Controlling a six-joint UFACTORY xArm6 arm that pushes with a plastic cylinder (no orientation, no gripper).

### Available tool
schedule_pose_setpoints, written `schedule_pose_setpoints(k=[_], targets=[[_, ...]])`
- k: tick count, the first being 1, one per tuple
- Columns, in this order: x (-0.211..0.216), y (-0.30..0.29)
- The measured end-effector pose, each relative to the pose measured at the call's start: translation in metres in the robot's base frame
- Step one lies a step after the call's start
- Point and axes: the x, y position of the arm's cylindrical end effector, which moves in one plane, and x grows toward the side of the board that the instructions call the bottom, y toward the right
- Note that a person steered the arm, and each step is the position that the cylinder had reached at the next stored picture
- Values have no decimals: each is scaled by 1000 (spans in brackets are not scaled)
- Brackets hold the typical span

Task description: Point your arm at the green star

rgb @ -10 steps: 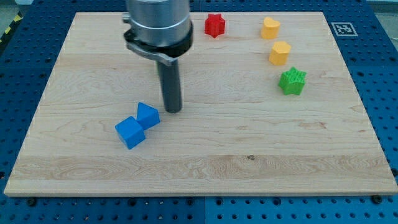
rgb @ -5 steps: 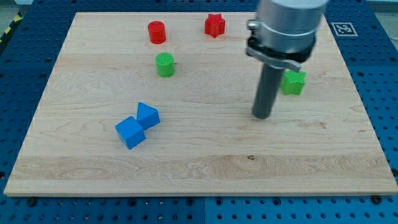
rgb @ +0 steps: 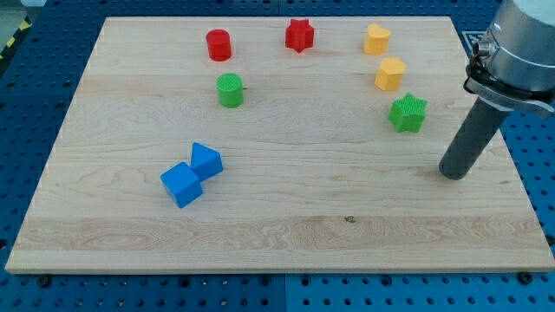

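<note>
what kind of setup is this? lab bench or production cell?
Most likely a lab bench for robot pushing tests: a wooden board on a blue perforated table, a fiducial tag at the board's corner, and small toy blocks like the green star.

Lab bench: blue perforated table [rgb: 52, 295], fiducial marker [rgb: 476, 40]

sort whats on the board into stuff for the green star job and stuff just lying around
Job: green star; my tip, to its lower right, apart from it.

Lying about: red star, red cylinder, green cylinder, two yellow blocks, two blue blocks.
</note>
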Motion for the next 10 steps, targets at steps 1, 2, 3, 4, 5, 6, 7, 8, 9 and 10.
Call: schedule_pose_setpoints(k=[1, 2, 3, 4, 5, 6, 7, 8, 9, 10], targets=[[-1, 0], [1, 15], [-6, 25], [-44, 43], [-86, 43], [-93, 20], [-93, 14], [-92, 11], [-92, 7], [-95, 6]])
